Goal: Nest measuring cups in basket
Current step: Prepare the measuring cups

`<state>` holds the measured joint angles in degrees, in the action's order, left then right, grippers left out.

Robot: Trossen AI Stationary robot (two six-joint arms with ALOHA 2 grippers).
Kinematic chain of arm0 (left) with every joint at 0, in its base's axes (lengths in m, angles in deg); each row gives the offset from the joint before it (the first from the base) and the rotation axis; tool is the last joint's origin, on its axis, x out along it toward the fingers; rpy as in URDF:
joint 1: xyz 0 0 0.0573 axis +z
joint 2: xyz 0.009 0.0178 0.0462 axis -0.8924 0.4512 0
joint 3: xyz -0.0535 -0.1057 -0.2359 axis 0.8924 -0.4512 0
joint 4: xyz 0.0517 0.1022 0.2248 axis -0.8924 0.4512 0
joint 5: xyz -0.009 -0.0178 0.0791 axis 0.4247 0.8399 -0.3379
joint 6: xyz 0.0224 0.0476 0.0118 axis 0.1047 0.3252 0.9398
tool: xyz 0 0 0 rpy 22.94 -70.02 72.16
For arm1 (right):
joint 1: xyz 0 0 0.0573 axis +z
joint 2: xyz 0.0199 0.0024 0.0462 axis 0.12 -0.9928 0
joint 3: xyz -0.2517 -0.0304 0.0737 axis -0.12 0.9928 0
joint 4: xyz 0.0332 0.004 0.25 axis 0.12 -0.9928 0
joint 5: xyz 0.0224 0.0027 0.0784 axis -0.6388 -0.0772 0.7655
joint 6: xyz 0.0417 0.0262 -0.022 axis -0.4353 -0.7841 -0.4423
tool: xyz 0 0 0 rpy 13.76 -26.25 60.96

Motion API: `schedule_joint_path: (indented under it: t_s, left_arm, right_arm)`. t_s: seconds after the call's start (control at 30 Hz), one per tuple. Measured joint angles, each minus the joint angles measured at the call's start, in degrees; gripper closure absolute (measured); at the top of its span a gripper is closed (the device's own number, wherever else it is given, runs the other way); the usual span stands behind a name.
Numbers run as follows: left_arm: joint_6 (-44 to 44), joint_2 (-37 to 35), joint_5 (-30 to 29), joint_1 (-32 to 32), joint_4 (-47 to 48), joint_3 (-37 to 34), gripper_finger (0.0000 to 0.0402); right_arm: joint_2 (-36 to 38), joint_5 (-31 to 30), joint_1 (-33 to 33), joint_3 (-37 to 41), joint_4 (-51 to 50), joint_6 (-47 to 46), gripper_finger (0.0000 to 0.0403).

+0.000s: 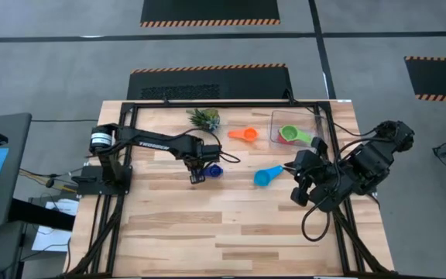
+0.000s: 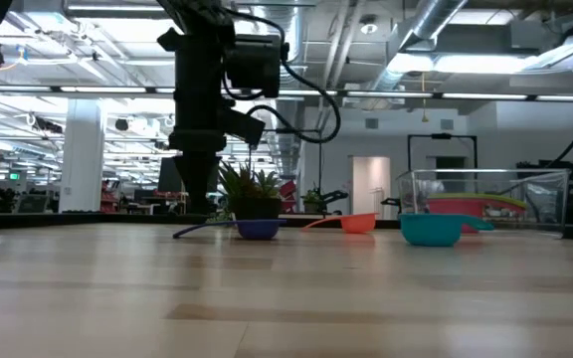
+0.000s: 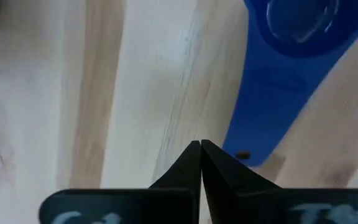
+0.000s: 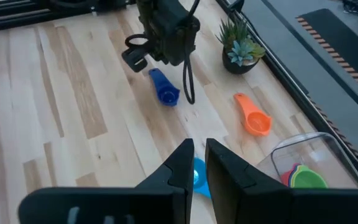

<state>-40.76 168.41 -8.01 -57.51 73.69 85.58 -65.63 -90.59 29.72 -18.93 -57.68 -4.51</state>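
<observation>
Though scattered, three cups outside basket

Table: pale matt wood planks, visible grain; blue cup at its centre: smooth glossy plastic; basket at two o'clock: clear glossy plastic.

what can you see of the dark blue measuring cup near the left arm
The dark blue measuring cup is a small round cup with a flat strap-like handle, in glossy plastic by the look of it. It sits upright on the wooden table, in front of the small potted plant and apart from the other cups. In the left wrist view its handle lies flat on the wood, just beside the left tool, whose tips have closed on nothing next to it. The cup looks empty.
</observation>
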Motion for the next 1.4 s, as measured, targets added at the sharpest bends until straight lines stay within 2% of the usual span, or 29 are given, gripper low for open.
schedule_joint_path:
  t_s: [0.37,0.5,0.67,0.87,1.2,1.27,1.4]
  left_arm:
    - [-0.1,0.0,-2.6,0.1,-4.9,-0.1,0.0401]
    - [-0.2,0.0,-1.5,0.0,-7.1,-2.4,0.0401]
    - [-2.4,0.0,-4.4,-0.5,-7.2,-4.2,0.0401]
    - [-1.0,0.0,0.4,-0.6,-7.5,-4.2,0.0401]
    - [-2.9,0.0,-0.2,-3.0,-10.9,-4.2,0.0401]
    - [-4.1,0.9,1.6,-3.3,-12.2,-4.1,0.0401]
    - [-4.9,1.1,12.4,-4.1,-15.1,-3.6,0.0401]
  right_arm:
    - [0.0,0.2,0.2,0.0,0.2,0.0,0.0337]
    - [0.0,0.2,0.2,0.0,0.0,0.0,0.0337]
    - [0.0,0.2,0.2,0.0,-0.1,0.5,0.0337]
    - [0.0,0.3,0.2,0.0,-0.1,1.5,0.0337]
    - [0.0,0.5,0.2,0.0,-0.1,2.2,0.0337]
    - [0.0,0.5,0.2,0.0,-0.1,2.2,0.0337]
    - [0.0,0.5,0.5,-0.1,-0.3,2.2,0.0337]
